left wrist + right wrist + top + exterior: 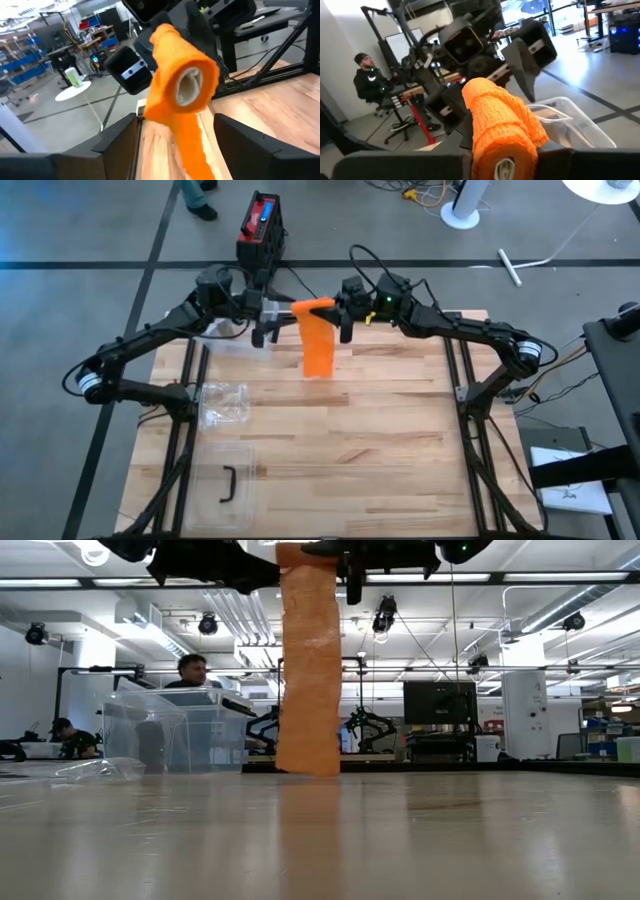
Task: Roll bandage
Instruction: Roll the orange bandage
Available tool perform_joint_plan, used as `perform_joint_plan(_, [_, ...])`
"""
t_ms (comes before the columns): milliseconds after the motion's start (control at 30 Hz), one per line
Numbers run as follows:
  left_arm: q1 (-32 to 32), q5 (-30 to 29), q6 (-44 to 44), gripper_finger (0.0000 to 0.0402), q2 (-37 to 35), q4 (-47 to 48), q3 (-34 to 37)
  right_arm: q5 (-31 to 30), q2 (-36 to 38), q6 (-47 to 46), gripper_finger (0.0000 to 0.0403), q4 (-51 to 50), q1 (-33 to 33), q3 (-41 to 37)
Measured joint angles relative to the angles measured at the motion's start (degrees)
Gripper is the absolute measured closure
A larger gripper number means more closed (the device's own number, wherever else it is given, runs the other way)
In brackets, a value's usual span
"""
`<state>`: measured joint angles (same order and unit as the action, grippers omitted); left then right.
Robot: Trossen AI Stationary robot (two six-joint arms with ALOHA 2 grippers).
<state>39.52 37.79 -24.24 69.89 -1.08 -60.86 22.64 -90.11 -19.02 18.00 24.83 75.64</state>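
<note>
From above, the right gripper [345, 311] pinched an orange bandage [318, 340] over the table [400, 430], the left gripper [267, 315] just beside it. Left wrist view: fingers [245, 140] spread around the roll. Low view: its tail hung to the tabletop.

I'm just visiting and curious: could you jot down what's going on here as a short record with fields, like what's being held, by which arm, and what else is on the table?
Item: orange bandage, roll held up, loose tail hanging to the table
Right gripper: shut on the roll's end
Left gripper: open, fingers on both sides of the roll, not pressing it
Also on table: clear plastic bag, clear open box, its lid lying apart
</note>
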Motion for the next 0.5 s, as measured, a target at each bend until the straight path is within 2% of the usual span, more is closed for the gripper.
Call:
perform_joint_plan(300, [-0.2,-0.1,-6.2,0.0172,-0.6,1.6,1.3,-0.1,0.0,0.0,0.0344,-2.5,0.1,0.0])
perform_joint_plan(500, [-0.8,-3.2,-11.1,0.0176,-0.6,-0.6,2.1,-0.2,0.0,0.1,0.0349,-2.8,0.1,0.0])
